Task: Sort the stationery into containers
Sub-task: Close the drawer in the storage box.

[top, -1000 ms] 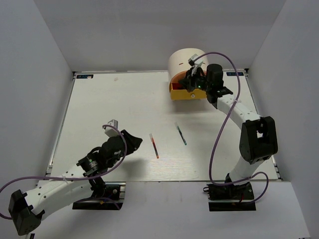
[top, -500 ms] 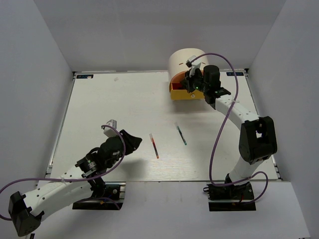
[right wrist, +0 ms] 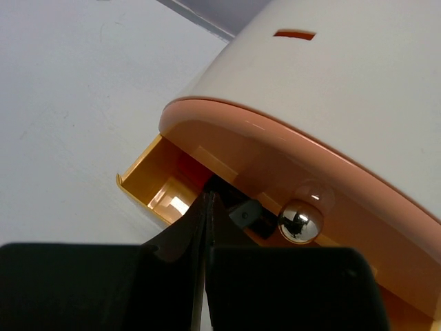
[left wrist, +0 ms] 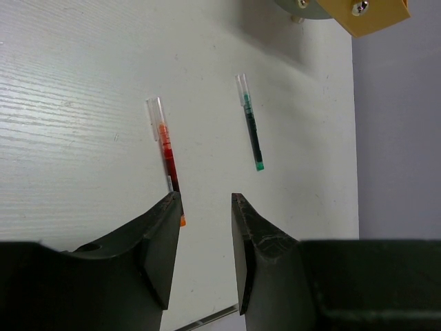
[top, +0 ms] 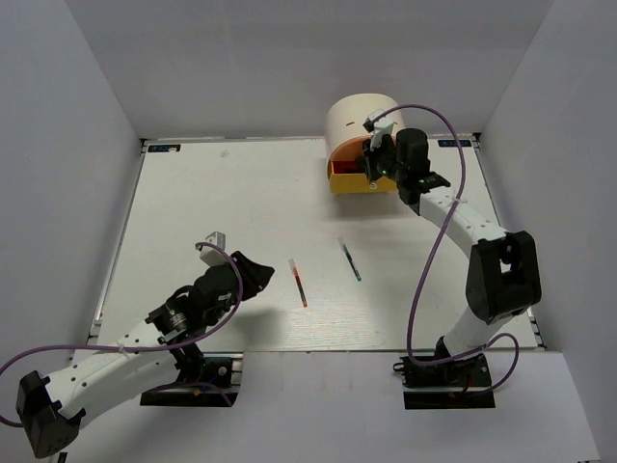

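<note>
**Red pen (left wrist: 167,155) to be gripped by the left tool (left wrist: 205,200); yellow drawer (right wrist: 155,186) is pulled out.**
The left tool is held part open and empty, well above the tabletop, off to the left of the pen. The jaws are best centred across the barrel and lowered square, so the thin pen is not rolled towards the green pen (left wrist: 251,134) nearby. The right tool (right wrist: 208,200) is pressed together, nothing seen gripped, at the drawer's mouth.

R arm's elbow (top: 501,275) sank slightly; its tool (top: 370,168) shifted a touch at the yellow drawer (top: 345,182).
</note>
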### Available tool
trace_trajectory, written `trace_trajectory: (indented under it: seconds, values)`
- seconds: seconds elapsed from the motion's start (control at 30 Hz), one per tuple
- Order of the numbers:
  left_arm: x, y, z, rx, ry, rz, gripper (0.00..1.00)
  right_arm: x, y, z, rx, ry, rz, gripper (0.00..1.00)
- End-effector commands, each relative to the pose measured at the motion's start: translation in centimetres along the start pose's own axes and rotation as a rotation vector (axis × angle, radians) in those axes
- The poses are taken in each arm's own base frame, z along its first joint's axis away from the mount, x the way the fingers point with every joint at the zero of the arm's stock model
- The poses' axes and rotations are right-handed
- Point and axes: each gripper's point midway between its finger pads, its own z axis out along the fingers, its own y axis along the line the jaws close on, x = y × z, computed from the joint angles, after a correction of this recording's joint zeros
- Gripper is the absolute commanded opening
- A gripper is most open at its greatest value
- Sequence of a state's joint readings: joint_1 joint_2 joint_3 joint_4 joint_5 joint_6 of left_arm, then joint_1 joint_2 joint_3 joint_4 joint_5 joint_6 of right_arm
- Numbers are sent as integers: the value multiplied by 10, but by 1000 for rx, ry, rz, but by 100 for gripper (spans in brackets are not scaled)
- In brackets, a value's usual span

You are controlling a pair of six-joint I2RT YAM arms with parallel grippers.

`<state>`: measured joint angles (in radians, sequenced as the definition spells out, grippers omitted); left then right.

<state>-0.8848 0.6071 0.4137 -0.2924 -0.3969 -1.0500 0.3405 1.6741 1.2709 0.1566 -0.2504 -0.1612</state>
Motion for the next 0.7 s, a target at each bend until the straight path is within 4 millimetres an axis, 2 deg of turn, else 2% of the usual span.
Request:
trace_trajectory:
  seconds: [0.0, 0.1, 0.23, 0.3, 0.4, 0.47, 0.5, 0.67]
  values:
    - [-2, 3, 0, -8, -11, -3, 46, -24, -10, -16, 58, -50, -30, 0]
    - [-2, 3, 0, -8, -11, -3, 47, -26, -8, -22, 56, -54, -36, 0]
    - [-2, 3, 0, -8, -11, -3, 47, -32, 10, -32, -30, -92, -59, 0]
    - [-2, 3, 0, -8, -11, -3, 47, -33, 9, -35, -28, -95, -56, 0]
    - [-2, 3, 0, -8, -11, -3, 47, -35, 32, -41, -195, -99, -90, 0]
    - [-2, 3, 0, -8, -11, -3, 47, -16, 48, -46, -320, -15, -107, 0]
    - [-2, 3, 0, -8, -11, -3, 47, -11, 53, -42, -362, -5, -134, 0]
    - [-2, 3, -2, -8, -11, -3, 47, 17, 35, -38, -305, 72, -196, 0]
